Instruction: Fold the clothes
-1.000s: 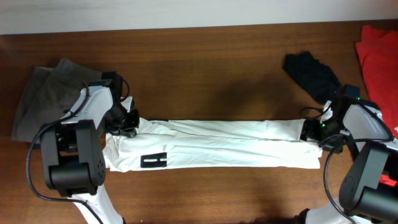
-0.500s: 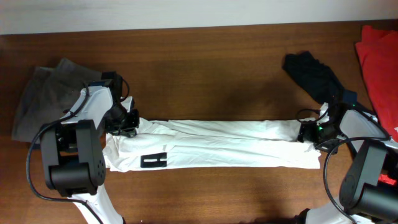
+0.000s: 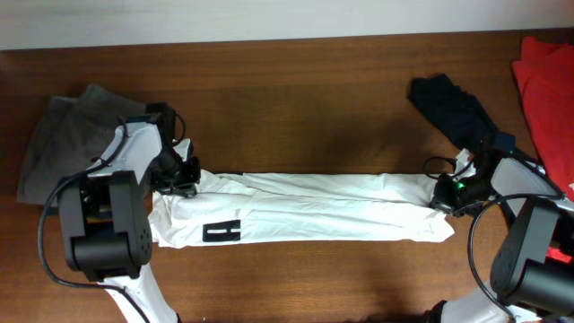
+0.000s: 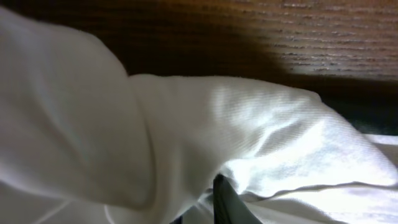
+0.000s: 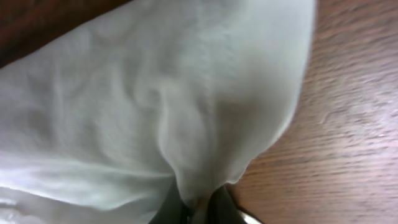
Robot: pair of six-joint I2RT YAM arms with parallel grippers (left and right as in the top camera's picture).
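Observation:
A long white garment (image 3: 314, 208) with a black patch (image 3: 221, 232) lies folded into a narrow strip across the table. My left gripper (image 3: 182, 177) is shut on its left end, where the white cloth (image 4: 186, 124) fills the wrist view and one dark finger (image 4: 227, 202) pokes out from under a fold. My right gripper (image 3: 442, 193) is shut on the right end, the white cloth (image 5: 155, 99) pinched between two dark fingers (image 5: 217, 208) just above the wood.
A grey garment (image 3: 63, 139) lies at the far left. A black garment (image 3: 453, 106) sits at the back right, and a red one (image 3: 545, 85) at the right edge. Bare wooden table (image 3: 305, 99) lies behind the white strip.
My right gripper has shut on the right end of the white garment and drawn it slightly left. The left gripper has kept its hold and place.

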